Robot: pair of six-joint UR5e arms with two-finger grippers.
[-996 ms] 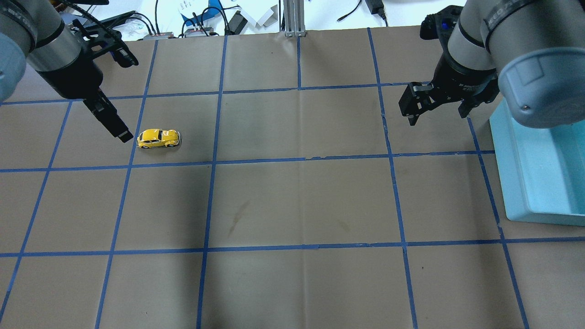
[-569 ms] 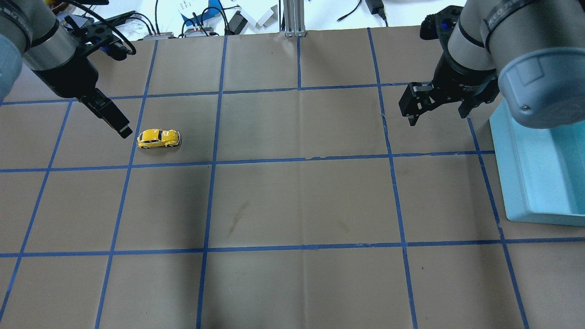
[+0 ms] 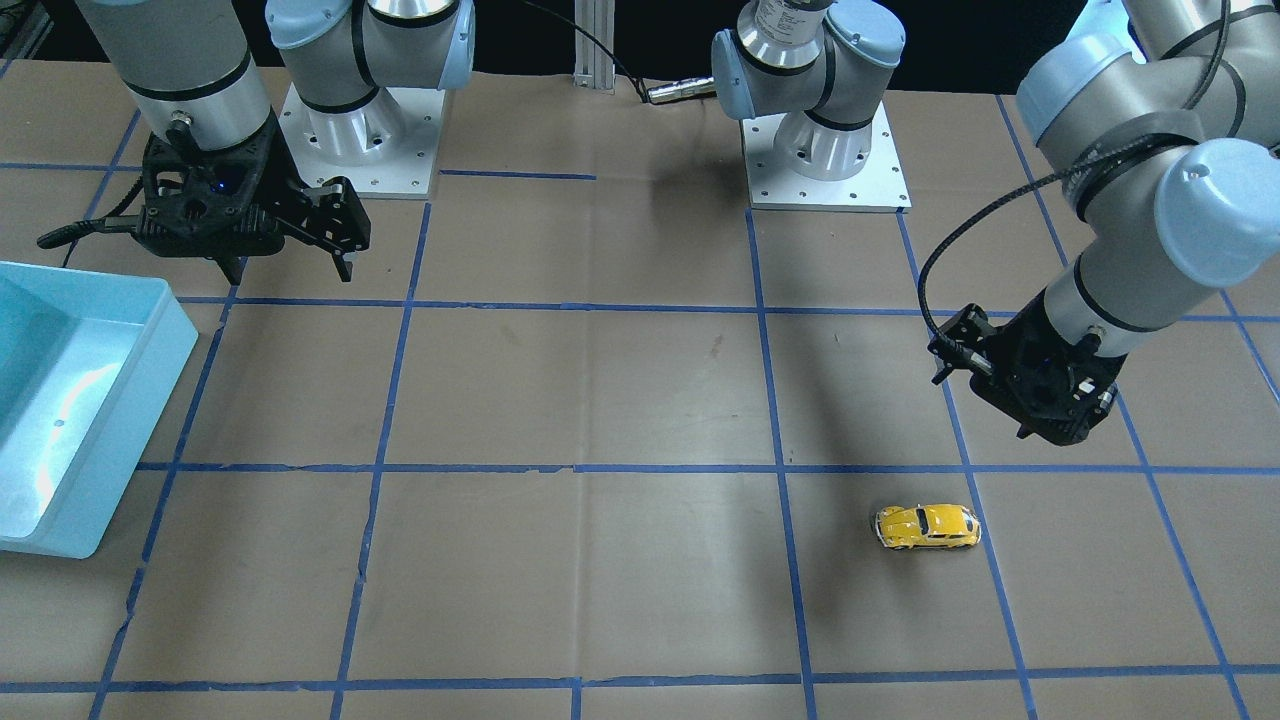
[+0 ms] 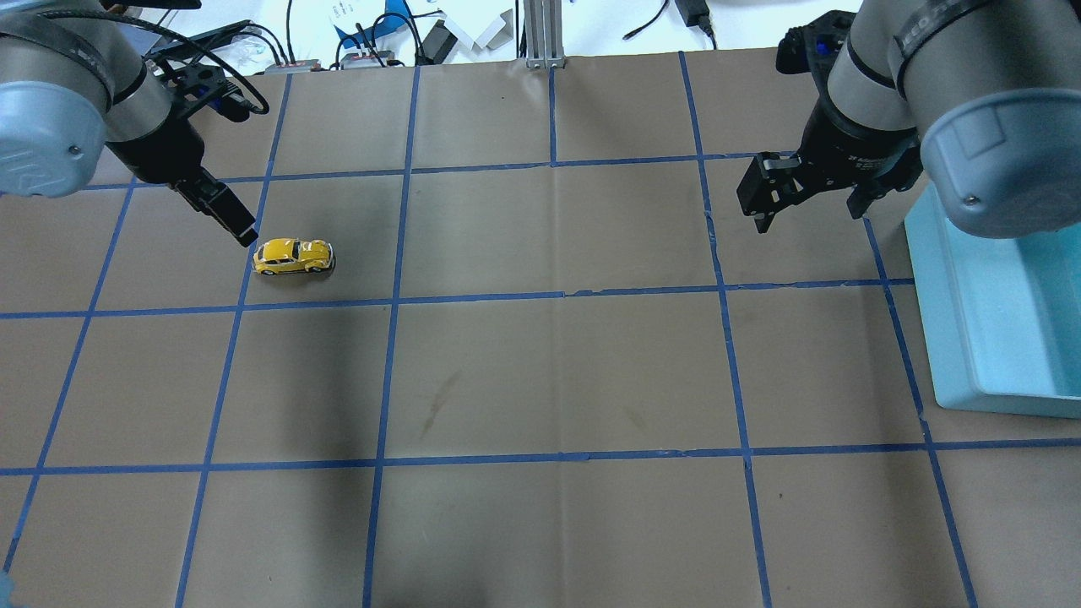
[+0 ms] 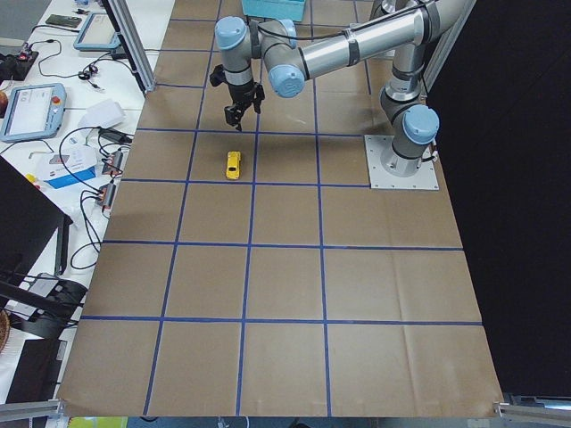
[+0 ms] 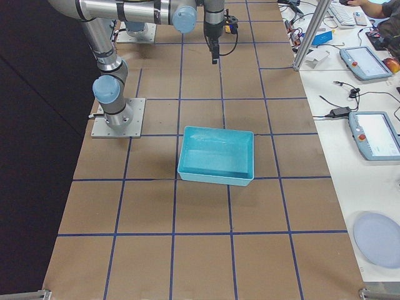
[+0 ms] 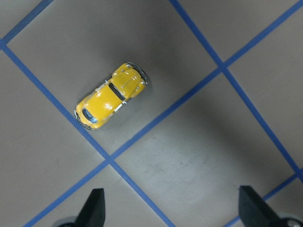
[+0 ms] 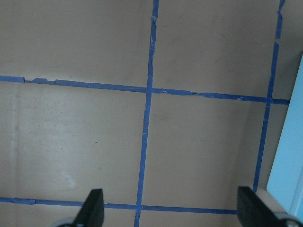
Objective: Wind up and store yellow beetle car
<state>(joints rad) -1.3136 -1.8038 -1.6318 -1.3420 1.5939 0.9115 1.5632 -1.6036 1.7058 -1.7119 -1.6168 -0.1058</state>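
Paper-covered table, gridded with blue tape, offers broad bare squares nearest the robot. Farther out on the left, the yellow beetle car stands on its wheels, well apart from the light blue bin at the right edge. The left gripper hangs straight down just beside the car, jaws spread. The right gripper hovers near the bin, likewise spread.

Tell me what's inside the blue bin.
Only bare floor shows inside the blue bin; the yellow beetle car sits outside it. The near wall hides a floor strip.
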